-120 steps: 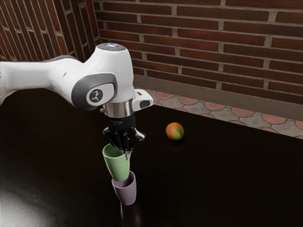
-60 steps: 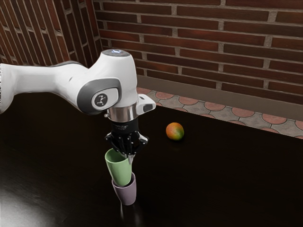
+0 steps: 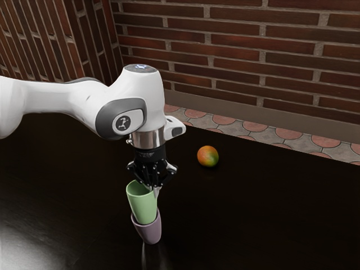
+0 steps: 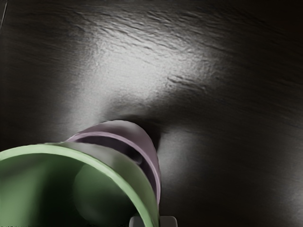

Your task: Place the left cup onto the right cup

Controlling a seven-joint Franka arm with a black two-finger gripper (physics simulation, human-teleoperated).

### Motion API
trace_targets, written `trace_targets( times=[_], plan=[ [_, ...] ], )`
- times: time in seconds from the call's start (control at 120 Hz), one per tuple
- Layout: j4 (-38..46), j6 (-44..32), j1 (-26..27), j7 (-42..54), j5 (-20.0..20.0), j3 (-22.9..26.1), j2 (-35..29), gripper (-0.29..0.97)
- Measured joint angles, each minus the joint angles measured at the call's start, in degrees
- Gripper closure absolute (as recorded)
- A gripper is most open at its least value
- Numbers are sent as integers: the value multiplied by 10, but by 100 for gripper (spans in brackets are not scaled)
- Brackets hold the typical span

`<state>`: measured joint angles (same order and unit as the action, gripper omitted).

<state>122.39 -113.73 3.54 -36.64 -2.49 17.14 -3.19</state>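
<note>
A green cup (image 3: 140, 201) sits tilted inside a purple cup (image 3: 148, 228) that stands on the dark table (image 3: 253, 214). My gripper (image 3: 153, 190) is shut on the green cup's rim on the side toward the exterior view's right. In the wrist view the green cup (image 4: 71, 184) lies large just under my hand, and the purple cup's rim (image 4: 137, 142) curves around behind it. The purple cup leans a little under the green one.
An orange-and-green ball-like fruit (image 3: 207, 156) lies on the table toward the back, well apart from the cups. Behind the table runs a tiled floor (image 3: 292, 135) and a brick wall (image 3: 253, 50).
My hand has come down and slightly toward the exterior view's right. The green cup has sunk deeper into the purple cup, which now leans.
</note>
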Motion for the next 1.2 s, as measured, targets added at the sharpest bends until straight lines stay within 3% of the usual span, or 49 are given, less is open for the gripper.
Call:
trace_targets(
  times=[0.125,0.333,0.525,0.8,0.975,1.2],
  plan=[
    [0,-6,0,-1,0,0,1,78],
    [2,-18,-1,1,-10,0,-7,34],
    [2,-10,1,2,-11,0,-32,14],
    [-36,15,7,65,6,-26,-38,4],
    [-117,49,17,173,35,-120,5,2],
    [-215,117,-48,303,57,-154,25,1]
  ],
)
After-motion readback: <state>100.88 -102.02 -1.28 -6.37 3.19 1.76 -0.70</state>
